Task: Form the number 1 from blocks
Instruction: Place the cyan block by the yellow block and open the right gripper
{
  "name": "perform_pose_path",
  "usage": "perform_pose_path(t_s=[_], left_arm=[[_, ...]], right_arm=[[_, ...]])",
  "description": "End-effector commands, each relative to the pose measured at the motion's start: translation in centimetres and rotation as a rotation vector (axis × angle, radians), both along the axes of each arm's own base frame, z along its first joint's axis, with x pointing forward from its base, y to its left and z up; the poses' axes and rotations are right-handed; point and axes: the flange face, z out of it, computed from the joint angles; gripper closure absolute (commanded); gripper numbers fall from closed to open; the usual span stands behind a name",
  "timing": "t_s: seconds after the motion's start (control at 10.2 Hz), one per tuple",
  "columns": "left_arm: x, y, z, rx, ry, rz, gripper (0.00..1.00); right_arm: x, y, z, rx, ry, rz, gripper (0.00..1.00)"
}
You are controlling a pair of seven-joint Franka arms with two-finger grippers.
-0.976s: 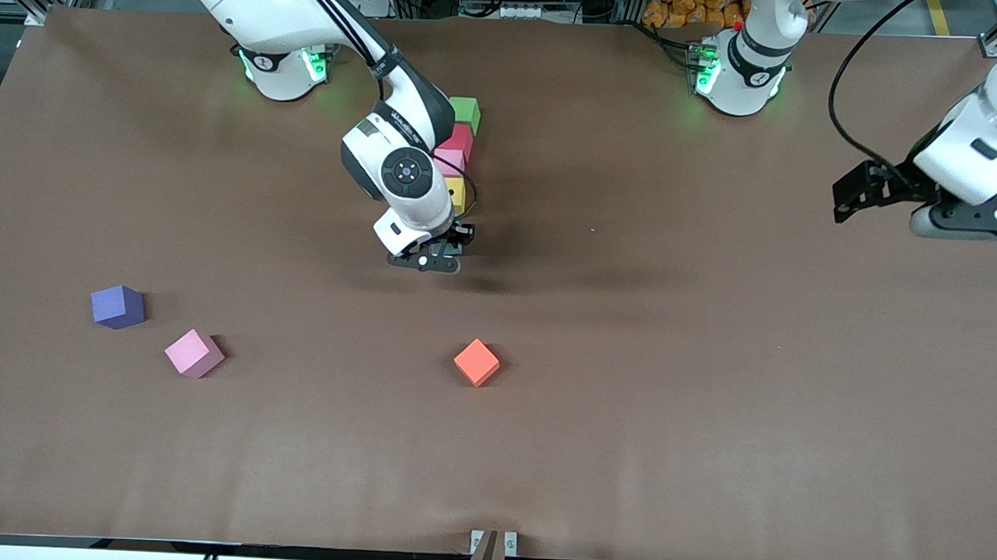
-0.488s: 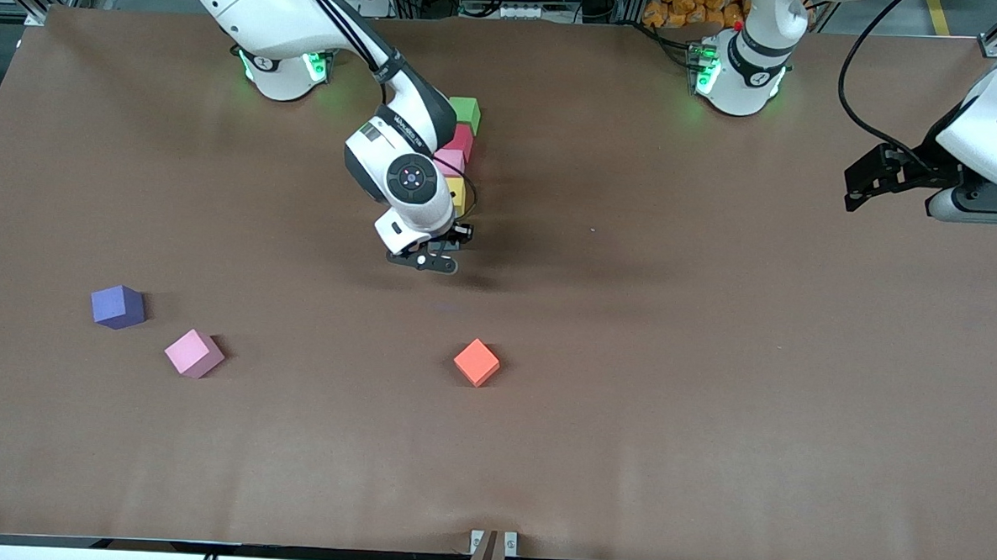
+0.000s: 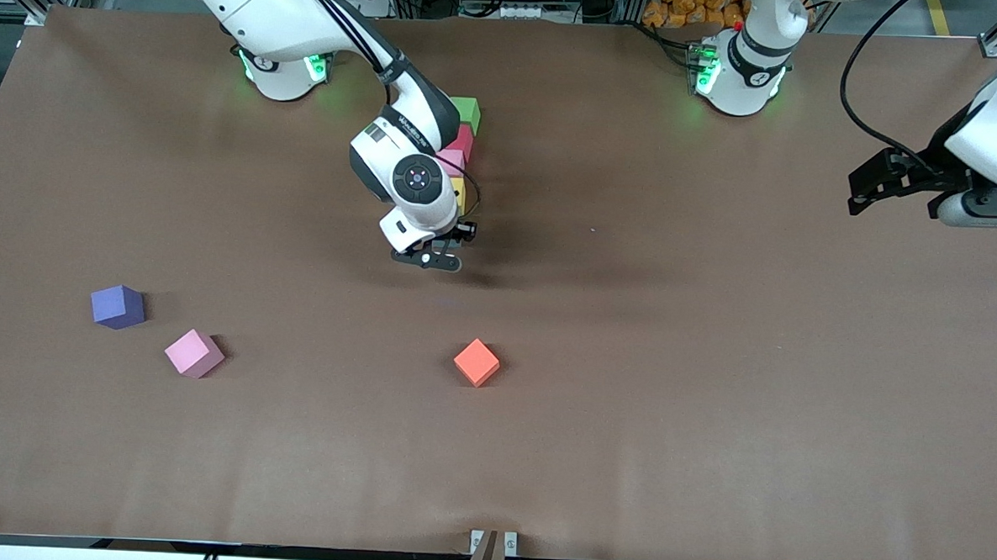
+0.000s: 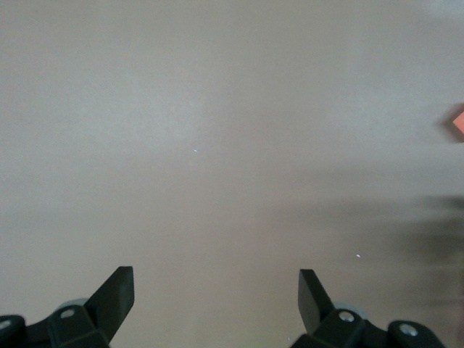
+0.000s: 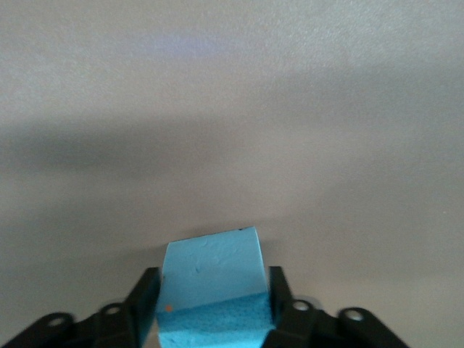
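Four blocks lie in a straight column on the table: green [image 3: 466, 110], red [image 3: 463, 136], pink [image 3: 452, 158] and yellow [image 3: 458, 194], partly covered by my right arm. My right gripper [image 3: 434, 259] is low over the table at the yellow block's camera-side end. It is opening around a light blue block [image 5: 210, 279], with a finger at each side. That block is hidden in the front view. My left gripper [image 3: 866, 185] hangs open and holds nothing [image 4: 216, 290] at the left arm's end of the table, where it waits.
Three loose blocks lie nearer the camera: purple [image 3: 118, 306] and a second pink [image 3: 194, 352] toward the right arm's end, orange [image 3: 476, 362] near the middle. The orange block [image 4: 458, 123] also shows at the edge of the left wrist view.
My right gripper has shifted slightly toward the column with the light blue block between its fingers. My left arm has barely moved.
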Motion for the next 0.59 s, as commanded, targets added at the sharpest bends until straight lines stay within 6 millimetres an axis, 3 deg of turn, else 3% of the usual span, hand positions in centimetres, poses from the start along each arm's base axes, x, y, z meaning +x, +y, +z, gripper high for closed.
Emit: perform_pose_path(t_s=[0.0, 0.29, 0.49], left_arm=[[0.2, 0.4, 0.8, -0.027, 0.001, 0.011, 0.0], [0.1, 1.9, 1.0, -0.047, 0.003, 0.039, 0.0], [0.0, 2.1, 1.2, -0.056, 0.0, 0.043, 0.0]], right_arm=[[1.2, -0.5, 2.8, 0.01, -0.051, -0.002, 0.0], [4.5, -4.6, 11.8, 0.016, -0.151, -0.078, 0.0], [6.7, -8.8, 18.6, 0.01, -0.207, -0.051, 0.0]])
